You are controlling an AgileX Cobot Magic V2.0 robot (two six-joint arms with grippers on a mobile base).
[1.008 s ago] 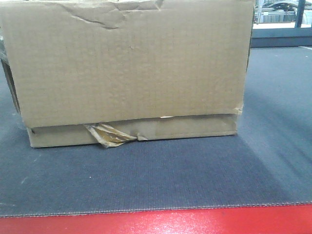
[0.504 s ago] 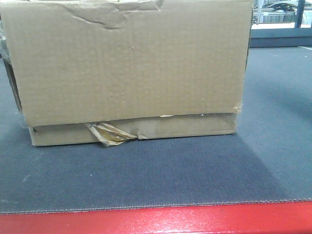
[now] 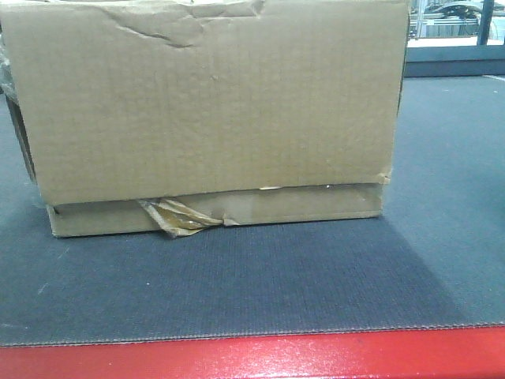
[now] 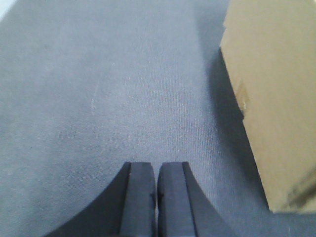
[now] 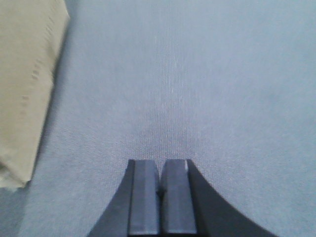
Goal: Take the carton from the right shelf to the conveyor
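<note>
Plainly unmarked carton (image 3: pixel 209 103) on conveyor (image 3: pixel 252 292); no writing legible.

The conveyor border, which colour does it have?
Glossy red. The border runs along the near edge of the dark grey conveyor, best seen in the front-facing view.

- dark blue-grey ledge (image 3: pixel 454 65) top right, past the belt's far edge
- bright blurred background (image 3: pixel 450 20) above it, with a dark upright post (image 3: pixel 484 22)
</note>
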